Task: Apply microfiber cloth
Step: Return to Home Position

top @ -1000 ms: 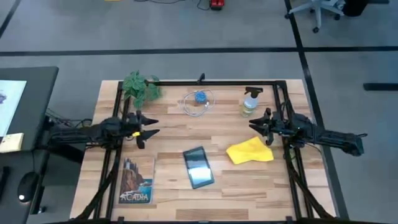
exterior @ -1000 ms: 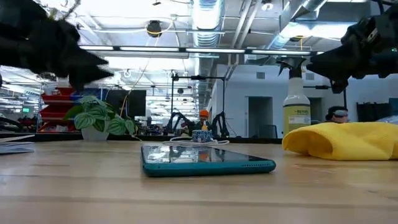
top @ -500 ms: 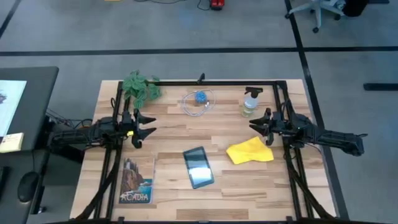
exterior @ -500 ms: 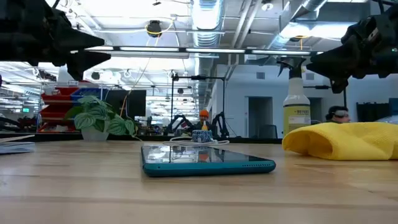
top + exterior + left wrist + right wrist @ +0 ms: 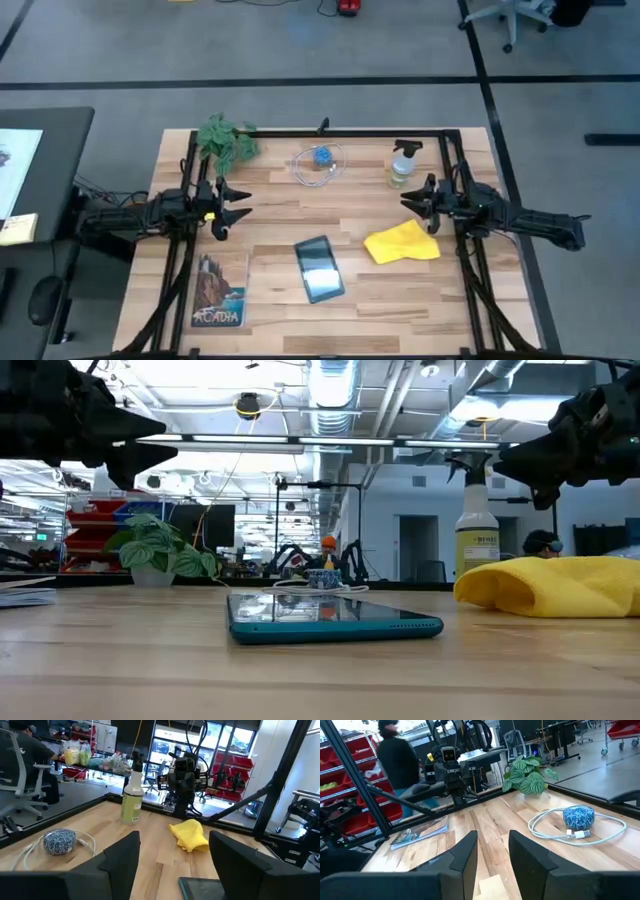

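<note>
The yellow microfiber cloth (image 5: 402, 243) lies bunched on the wooden table at the right, with no gripper touching it; it also shows in the low view (image 5: 555, 585) and the left wrist view (image 5: 190, 835). The dark tablet (image 5: 319, 268) lies flat near the table's middle, left of the cloth. My right gripper (image 5: 410, 203) hovers open just beyond the cloth's far edge, above the table (image 5: 510, 460). My left gripper (image 5: 240, 205) hangs open over the table's left part (image 5: 172, 855), holding nothing.
A spray bottle (image 5: 401, 165) stands far right, close to my right gripper. A white cable with a blue patterned lump (image 5: 320, 158) lies at the far middle. A potted plant (image 5: 228, 138) is at the far left, and a book (image 5: 220, 292) at the near left.
My left gripper has risen and drawn back a little toward the table's left edge, staying open. The cloth and the tablet have not moved.
</note>
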Tool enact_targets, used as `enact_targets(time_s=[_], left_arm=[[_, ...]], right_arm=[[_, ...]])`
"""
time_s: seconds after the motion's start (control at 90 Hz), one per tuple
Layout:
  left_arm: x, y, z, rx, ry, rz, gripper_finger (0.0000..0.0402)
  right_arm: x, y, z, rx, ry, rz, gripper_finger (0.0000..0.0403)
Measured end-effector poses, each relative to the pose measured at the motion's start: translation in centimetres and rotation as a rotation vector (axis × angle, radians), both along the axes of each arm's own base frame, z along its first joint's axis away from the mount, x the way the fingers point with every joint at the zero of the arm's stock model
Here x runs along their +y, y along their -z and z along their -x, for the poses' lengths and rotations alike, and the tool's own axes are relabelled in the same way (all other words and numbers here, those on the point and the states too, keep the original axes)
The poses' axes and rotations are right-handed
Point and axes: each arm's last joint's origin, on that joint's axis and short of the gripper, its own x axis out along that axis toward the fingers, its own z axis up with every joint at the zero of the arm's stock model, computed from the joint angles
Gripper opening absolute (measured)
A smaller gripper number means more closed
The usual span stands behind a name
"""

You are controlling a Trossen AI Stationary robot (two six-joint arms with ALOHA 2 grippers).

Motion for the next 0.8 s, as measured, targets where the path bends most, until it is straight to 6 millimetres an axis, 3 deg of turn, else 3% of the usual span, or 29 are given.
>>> enact_targets(time_s=[0.8], left_arm=[[-0.34, 0.03, -0.03, 0.003, 0.034, 0.0, 0.0217]], right_arm=[[0.0, 0.0, 0.0, 0.0, 0.0, 0.0, 0.0098]])
